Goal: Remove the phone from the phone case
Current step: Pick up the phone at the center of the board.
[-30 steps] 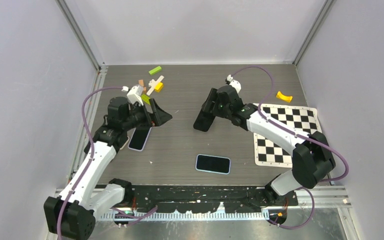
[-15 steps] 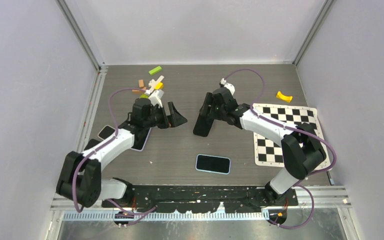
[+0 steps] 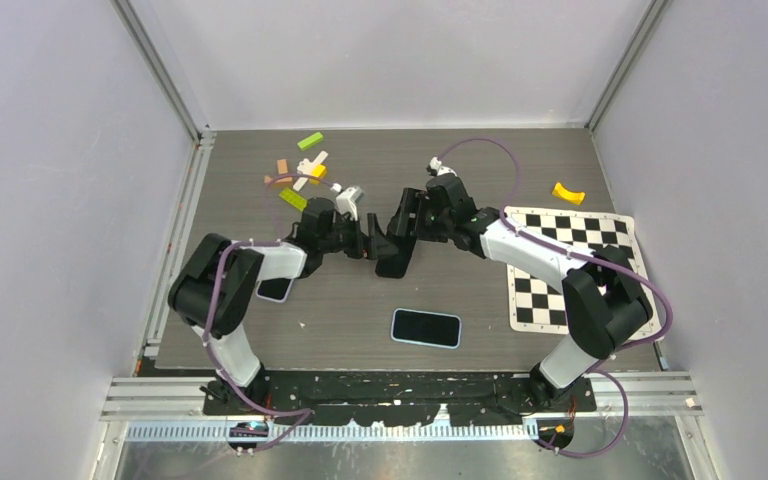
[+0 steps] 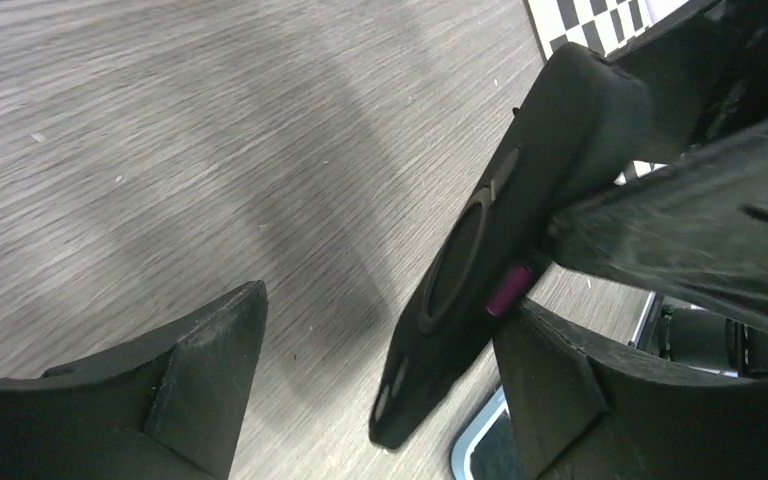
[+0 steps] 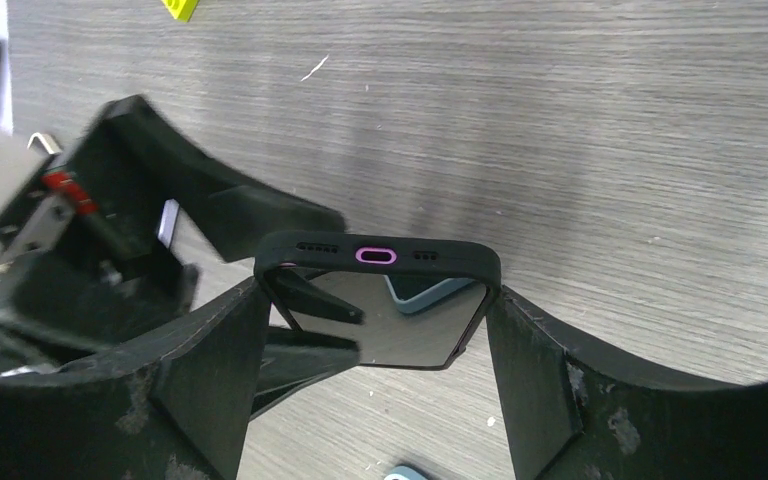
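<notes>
A phone in a black case (image 3: 396, 248) is held tilted in the air above the table's middle. My right gripper (image 3: 407, 222) is shut on its two long sides; in the right wrist view the gripper (image 5: 375, 318) clamps the case (image 5: 378, 254), with the purple port and dark screen showing. My left gripper (image 3: 368, 241) is open right beside it. In the left wrist view the case's back (image 4: 500, 240) sits between the open fingers of that gripper (image 4: 385, 325), close against the right finger (image 4: 550, 390) by a purple side button.
A phone in a light blue case (image 3: 426, 327) lies flat near the front; its corner shows in the left wrist view (image 4: 475, 450). Another phone (image 3: 276, 289) lies under the left arm. A checkerboard sheet (image 3: 572, 262), a yellow piece (image 3: 568, 193) and small blocks (image 3: 305, 168) lie farther back.
My left arm has swung right and stretched out until its open gripper reaches the cased phone. My right gripper has carried the phone slightly left, still shut on it.
</notes>
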Robot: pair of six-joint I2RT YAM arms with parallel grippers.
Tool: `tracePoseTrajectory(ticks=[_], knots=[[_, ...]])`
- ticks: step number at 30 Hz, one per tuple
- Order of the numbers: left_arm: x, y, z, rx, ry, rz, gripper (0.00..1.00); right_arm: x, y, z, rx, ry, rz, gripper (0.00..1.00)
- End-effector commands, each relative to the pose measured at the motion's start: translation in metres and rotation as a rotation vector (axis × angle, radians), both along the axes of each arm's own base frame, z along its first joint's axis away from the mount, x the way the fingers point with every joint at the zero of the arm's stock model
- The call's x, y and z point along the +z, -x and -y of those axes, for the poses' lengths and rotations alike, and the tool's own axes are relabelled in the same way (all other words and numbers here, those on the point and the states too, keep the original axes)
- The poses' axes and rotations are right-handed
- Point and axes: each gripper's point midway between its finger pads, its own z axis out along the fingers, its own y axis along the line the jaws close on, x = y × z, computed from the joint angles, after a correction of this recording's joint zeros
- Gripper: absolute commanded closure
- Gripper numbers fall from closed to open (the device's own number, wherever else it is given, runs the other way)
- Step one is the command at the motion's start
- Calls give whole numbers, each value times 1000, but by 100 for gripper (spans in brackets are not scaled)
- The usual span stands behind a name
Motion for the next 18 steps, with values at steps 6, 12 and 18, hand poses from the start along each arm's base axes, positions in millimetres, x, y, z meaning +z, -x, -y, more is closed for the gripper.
tracePoseTrajectory(ticks=[6,12,18], knots=[[26,-5,23,-74,134,113,51,43,-17,-12,11,-175,54,69],[37,-3,26,-90,160,100,100,44,-16,-10,5,-160,5,43],[69,-1,28,-79,213,104,100,63,-7,12,-34,-169,13,14]])
